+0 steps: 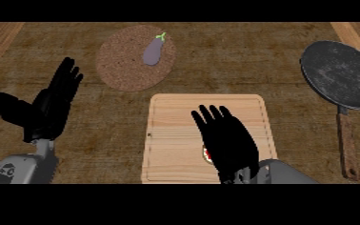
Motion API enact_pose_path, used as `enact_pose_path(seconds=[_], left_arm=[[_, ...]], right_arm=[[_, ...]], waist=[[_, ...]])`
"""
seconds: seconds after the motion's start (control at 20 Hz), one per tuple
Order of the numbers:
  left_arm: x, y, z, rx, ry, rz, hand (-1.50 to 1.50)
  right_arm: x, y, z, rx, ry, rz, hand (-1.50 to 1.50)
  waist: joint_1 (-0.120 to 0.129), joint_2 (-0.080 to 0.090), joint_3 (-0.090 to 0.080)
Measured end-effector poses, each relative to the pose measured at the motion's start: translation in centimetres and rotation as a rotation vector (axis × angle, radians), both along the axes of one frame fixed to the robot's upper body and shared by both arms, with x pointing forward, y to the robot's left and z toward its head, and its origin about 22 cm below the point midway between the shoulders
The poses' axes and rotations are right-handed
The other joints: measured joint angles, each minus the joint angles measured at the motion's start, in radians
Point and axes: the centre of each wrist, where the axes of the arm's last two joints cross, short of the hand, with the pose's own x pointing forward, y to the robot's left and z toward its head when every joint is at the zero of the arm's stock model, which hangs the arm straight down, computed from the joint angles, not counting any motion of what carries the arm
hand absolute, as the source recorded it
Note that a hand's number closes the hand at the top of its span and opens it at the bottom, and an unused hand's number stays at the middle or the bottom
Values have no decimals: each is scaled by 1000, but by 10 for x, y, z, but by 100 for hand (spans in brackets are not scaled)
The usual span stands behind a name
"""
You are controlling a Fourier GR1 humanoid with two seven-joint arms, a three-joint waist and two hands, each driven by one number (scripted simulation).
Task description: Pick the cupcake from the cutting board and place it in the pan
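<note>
Brown wooden counter (211, 66). Pale rectangular wooden cutting board (169, 124), centre. Round dark pan (334, 74), wooden handle, far right. Round cork mat (123, 71), upper left. Black right hand (228, 145) over cutting board, fingers straight, empty. Black left hand (53, 105) resting left, open. Purple eggplant (153, 52) on cork mat. Red-and-white cupcake (205, 153), mostly hidden, on cutting board under right hand.

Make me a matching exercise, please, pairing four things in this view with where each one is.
Things:
1. eggplant
2. pan
3. cutting board
4. left hand

Places:
A. at the view's right edge, handle pointing toward the robot
B. on the round brown mat
C. resting open at the view's left
D. centre front, partly under the right hand

Pairs: 1-B, 2-A, 3-D, 4-C
</note>
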Motion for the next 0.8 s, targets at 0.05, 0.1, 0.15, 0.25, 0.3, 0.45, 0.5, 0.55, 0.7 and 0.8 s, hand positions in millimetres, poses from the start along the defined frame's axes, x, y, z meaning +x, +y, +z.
enact_pose_path(seconds=[0.05, 0.1, 0.15, 0.25, 0.3, 0.45, 0.5, 0.55, 0.7, 0.8], left_arm=[[1, -1, 1, 4, 0, 1, 0], [1, -2, 0, 6, -1, -2, 0], [1, -2, -3, 6, 2, -1, 0], [1, -3, 2, 7, -3, 0, 0], [1, -2, 2, 7, 1, -4, 0], [0, -6, 1, 8, 4, -4, 0], [3, -6, 3, 9, 5, -9, 0], [0, -5, 2, 11, 2, -7, 0], [1, -6, 9, 4, 10, -5, 0], [3, -4, 3, 5, 11, -4, 0]], right_arm=[[4, 2, -3, -6, 5, -5, -150], [4, 3, -8, -20, 13, -4, -150], [4, 1, -11, -25, 19, -10, -150], [5, 1, -14, -27, 25, -11, -150], [10, 4, -14, -28, 24, -16, -150], [7, 9, -22, -28, 24, -22, -150], [8, 10, -28, -31, 23, -27, -150], [12, 10, -33, -32, 23, -31, -150], [21, 6, -39, -32, 32, -48, -150], [24, 4, -47, -33, 45, -58, -150]], waist=[[0, 0, 0], [0, 0, 0], [0, 0, 0], [0, 0, 0], [1, 0, 0], [0, 0, 0], [0, 1, 0], [1, 1, 0], [1, 1, 0], [0, 1, 0]])
